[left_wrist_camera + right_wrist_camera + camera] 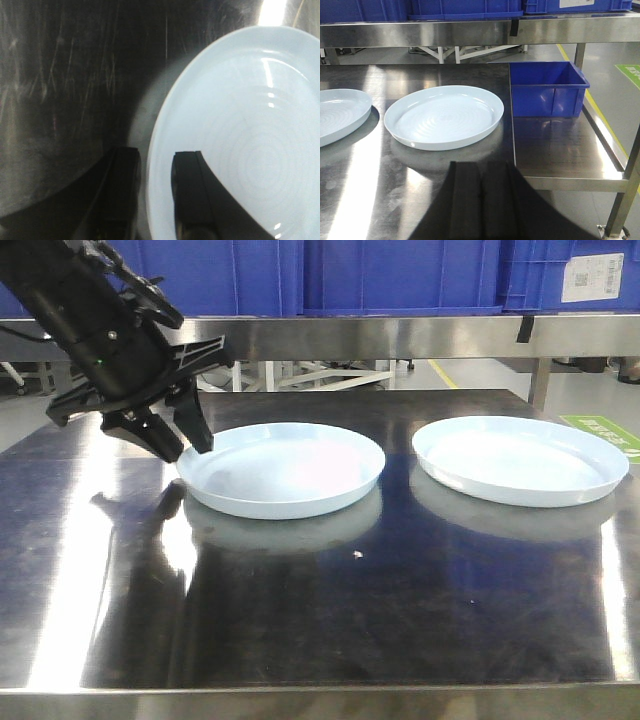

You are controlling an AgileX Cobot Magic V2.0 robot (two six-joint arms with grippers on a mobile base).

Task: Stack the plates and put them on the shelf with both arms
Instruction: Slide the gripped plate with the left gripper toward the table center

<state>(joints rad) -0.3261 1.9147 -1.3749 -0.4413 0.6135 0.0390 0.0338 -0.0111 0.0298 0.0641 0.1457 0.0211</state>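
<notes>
Two pale blue-white plates lie side by side on the steel table (330,620). The left plate (283,468) has my left gripper (186,450) at its left edge. In the left wrist view the gripper (156,153) is open and straddles that plate's (240,130) rim: one finger (122,190) is outside it, the other finger (192,195) is over the inside. The right plate (520,457) lies untouched. The right arm is out of the front view. Its gripper (481,166) is shut and empty, low in front of the right plate (444,116).
A steel shelf (380,335) runs above the table's back edge with blue crates (400,275) on it. In the right wrist view a blue bin (547,89) stands on a lower steel surface, right of the plate. A small crumb (357,555) lies on the table.
</notes>
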